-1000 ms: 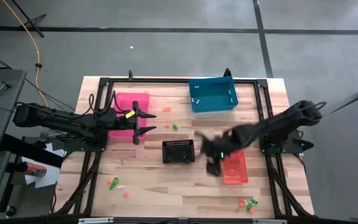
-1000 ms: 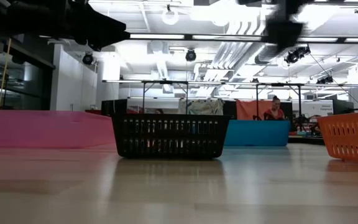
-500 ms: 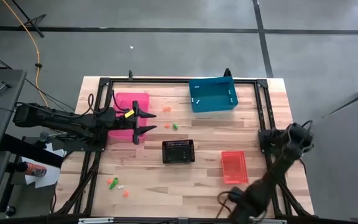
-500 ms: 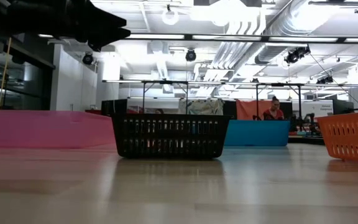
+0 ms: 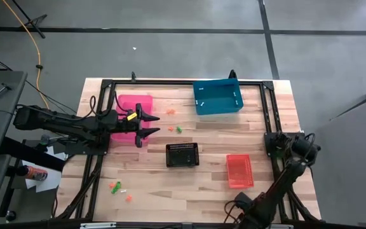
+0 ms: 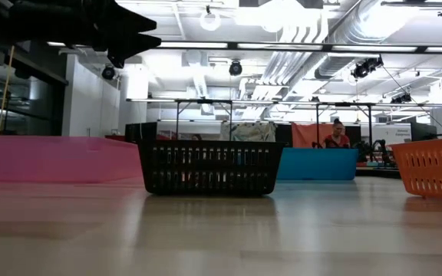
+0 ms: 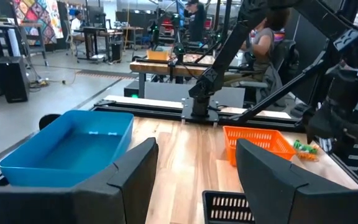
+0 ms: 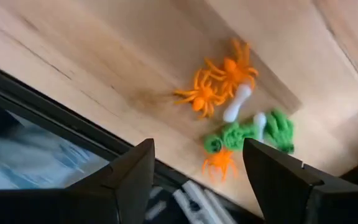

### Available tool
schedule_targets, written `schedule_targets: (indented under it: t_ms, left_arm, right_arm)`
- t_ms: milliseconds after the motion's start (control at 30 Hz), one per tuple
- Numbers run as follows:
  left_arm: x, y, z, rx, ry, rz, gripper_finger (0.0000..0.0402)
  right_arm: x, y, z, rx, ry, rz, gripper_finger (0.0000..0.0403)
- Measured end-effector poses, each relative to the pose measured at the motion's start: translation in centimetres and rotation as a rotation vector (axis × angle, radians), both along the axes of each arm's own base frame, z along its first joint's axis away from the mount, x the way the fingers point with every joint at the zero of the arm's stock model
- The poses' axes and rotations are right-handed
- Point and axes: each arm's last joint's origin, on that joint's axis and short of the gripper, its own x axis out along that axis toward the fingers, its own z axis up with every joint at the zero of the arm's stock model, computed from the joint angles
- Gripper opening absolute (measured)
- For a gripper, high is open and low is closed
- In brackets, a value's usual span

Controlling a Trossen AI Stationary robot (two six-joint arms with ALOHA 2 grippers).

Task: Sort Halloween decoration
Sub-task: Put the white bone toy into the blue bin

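The left tool (image 5: pixel 152 123) hangs over the surface (image 5: pixel 151 184) just beside the pink bin (image 5: pixel 132 103), its two fingers spread wide and holding nothing. In the left wrist view these fingers (image 7: pixel 135 168) frame the blue bin (image 7: pixel 67 146) and the orange bin (image 7: pixel 257 142) farther off.

The right tool (image 5: pixel 243 213) is low at the near edge of the surface, on the right side. Its fingers (image 8: pixel 129 171) also stand wide apart with nothing between them. In front of them lies a small heap of Halloween decoration (image 8: pixel 235 118): orange spiders, green pieces and two white bones, all touching or almost touching (the picture is blurred, so I cannot tell more).

Other trinkets are scattered on the wood: a group (image 5: pixel 173 128) between the pink bin and the blue bin, and another group (image 5: pixel 118 188) near the front left corner. The black basket (image 5: pixel 182 154) stands in the middle, with the orange bin to its right. A few white pieces (image 5: pixel 201 102) lie in the blue bin.
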Motion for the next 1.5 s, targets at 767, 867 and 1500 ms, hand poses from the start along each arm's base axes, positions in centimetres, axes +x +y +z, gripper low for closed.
schedule_targets:
  t_ms: [767, 867, 1500]
  left_arm:
    - [0.0, 0.0, -0.1, -0.038, 0.005, 0.001, 0.0203]
    - [0.0, 0.0, -0.1, -0.038, 0.006, 0.0, 0.0204]
    - [0.0, 0.0, -0.1, -0.037, 0.005, 0.0, 0.0203]
  right_arm:
    - [0.3, -1.4, -0.9, -0.002, 0.075, 0.169, 0.024]
    - [0.2, -1.5, -1.6, 0.014, 0.066, 0.185, 0.024]
    - [-0.1, -2.0, -2.4, 0.018, 0.074, 0.251, 0.0164]
